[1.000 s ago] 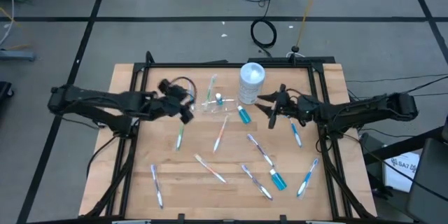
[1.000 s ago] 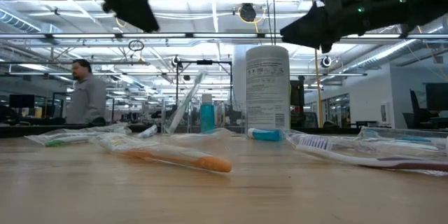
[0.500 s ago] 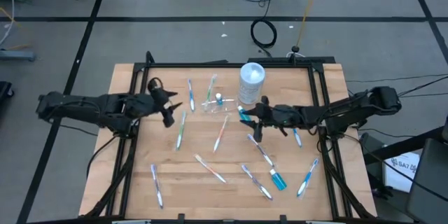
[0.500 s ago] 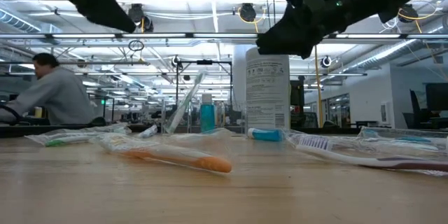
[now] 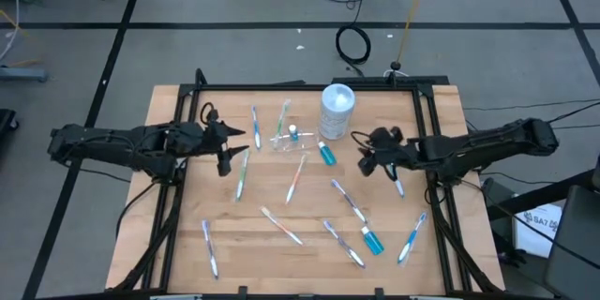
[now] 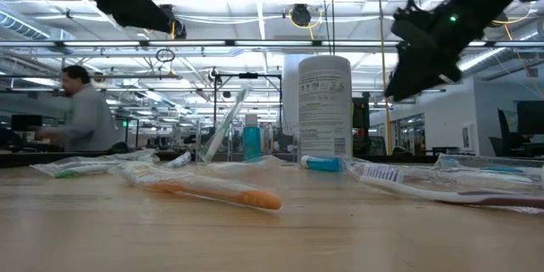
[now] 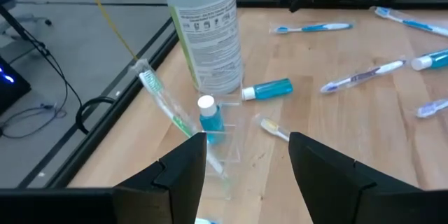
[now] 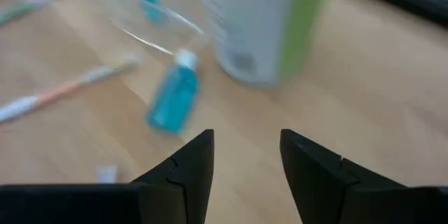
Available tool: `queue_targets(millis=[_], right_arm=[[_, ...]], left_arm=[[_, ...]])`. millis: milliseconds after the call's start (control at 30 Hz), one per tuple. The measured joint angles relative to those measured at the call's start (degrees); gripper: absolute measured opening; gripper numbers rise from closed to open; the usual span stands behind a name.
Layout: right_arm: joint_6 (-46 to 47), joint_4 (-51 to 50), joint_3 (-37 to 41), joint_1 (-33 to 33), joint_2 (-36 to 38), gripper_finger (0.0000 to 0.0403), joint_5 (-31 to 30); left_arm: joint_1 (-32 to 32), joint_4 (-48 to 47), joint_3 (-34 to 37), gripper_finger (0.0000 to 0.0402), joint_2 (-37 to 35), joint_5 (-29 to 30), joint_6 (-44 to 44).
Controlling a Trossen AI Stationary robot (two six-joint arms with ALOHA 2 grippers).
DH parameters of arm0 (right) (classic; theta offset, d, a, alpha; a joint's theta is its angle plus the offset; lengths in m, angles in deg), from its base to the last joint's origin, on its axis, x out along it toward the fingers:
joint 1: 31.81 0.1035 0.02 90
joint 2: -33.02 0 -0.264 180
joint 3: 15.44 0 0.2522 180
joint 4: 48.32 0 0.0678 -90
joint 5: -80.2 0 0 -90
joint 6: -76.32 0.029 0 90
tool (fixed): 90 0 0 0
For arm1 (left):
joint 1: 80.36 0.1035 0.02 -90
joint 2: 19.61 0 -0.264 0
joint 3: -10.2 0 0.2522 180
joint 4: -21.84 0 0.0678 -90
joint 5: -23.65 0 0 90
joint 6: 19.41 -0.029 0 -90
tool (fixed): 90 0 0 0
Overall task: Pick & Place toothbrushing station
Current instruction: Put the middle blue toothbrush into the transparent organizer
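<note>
The wooden surface [image 5: 309, 244] is framed by a black rail, with both arms reaching in from its sides. The left pincer [image 5: 228, 146] is held above the surface's left part, fingers spread and empty, aimed toward the cup. The right pincer [image 5: 367, 155] is held above the right part, just beside the white canister [image 5: 337, 110], fingers likewise spread with nothing between them. The canister stands upright near the far edge. Just left of it the clear cup [image 5: 285, 139] is seen, with a green toothbrush [image 7: 162, 102] leaning in it and a small blue tube [image 7: 209, 117] standing upright inside. A second blue tube [image 5: 326, 154] lies flat between the cup and the right pincer; a third blue tube [image 5: 372, 239] lies near the front right. Toothbrushes are scattered flat over the surface: an orange one [image 5: 296, 179] at centre, a green one [image 5: 241, 176] under the left pincer, a blue one [image 5: 210, 247] at front left, and a blue one [image 5: 412, 236] at front right. In the low view a person [image 6: 81, 121] is seen in the room beyond.
</note>
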Motion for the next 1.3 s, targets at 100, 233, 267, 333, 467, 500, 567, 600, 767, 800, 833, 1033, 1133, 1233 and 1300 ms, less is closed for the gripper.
queue_targets(millis=[100, 233, 267, 333, 467, 500, 567, 600, 767, 800, 833, 1033, 1133, 1233, 1300], right_arm=[[3.72, -5.74, 2.15, -0.16, 0.29, 0.0155, 0.02], [1.81, -6.10, 5.53, -1.85, 0.30, 0.0155, 0.14], [1.76, -6.25, 6.20, -2.41, 0.29, 0.0155, 0.20], [2.63, -6.32, 6.90, -3.62, 0.29, 0.0155, 0.34], [3.42, -9.30, 7.09, -5.38, 0.30, 0.0155, 4.56], [4.41, -10.21, 7.09, -5.55, 0.29, 0.0155, 5.52], [7.18, -12.07, 7.09, -5.68, 0.31, 0.0155, 7.07], [8.49, -13.16, 7.09, -5.68, 0.31, 0.0155, 7.74], [12.08, -16.99, 7.11, -5.68, -0.48, 0.0155, 7.87], [12.37, -16.98, 7.25, -5.68, -0.82, 0.0155, 7.95], [12.39, -16.47, 7.70, -5.68, -1.03, 0.0155, 8.52], [11.76, -7.11, 13.33, -5.65, -1.64, 0.0155, 14.82], [11.69, -5.97, 16.29, -5.64, -1.36, 0.0155, 15.21], [11.27, -6.12, 18.00, -5.79, -1.47, 0.0155, 15.50], [10.97, -6.21, 18.17, -5.79, -1.52, 0.0155, 15.72]], left_arm=[[0.00, -0.02, 0.00, 0.0212, 0.00, 0.02, 1.80], [0.00, 0.02, 0.00, 0.0212, 0.00, 0.04, 2.67], [0.00, 0.00, 0.00, 0.0212, 0.00, 0.04, 2.97], [0.00, 0.15, 0.00, 0.0212, 0.00, 0.04, 2.99], [0.00, 0.22, 0.00, 0.0212, 0.00, 0.04, 3.09], [0.00, 0.20, 0.00, 0.0212, 0.00, 0.07, 3.08], [0.00, 0.22, 0.00, 0.0212, 0.00, 0.07, 3.08], [0.00, 0.20, 0.00, 0.0212, 0.00, 0.07, 3.08], [-0.02, -0.12, 0.00, 0.0212, 0.00, 0.13, 3.06], [-0.02, -0.13, 0.00, 0.0212, 0.00, 0.15, 3.07], [-0.02, -0.11, 0.00, 0.0212, 0.00, 0.19, 3.08], [-0.02, -0.09, 0.00, 0.0212, 0.00, 0.18, 3.08], [-0.02, -0.08, 0.00, 0.0212, 0.00, 0.18, 3.08], [-0.02, -0.05, 0.00, 0.0212, 0.00, 0.19, 3.05], [0.00, -0.02, 0.00, 0.0212, 0.02, 0.18, 3.05]])
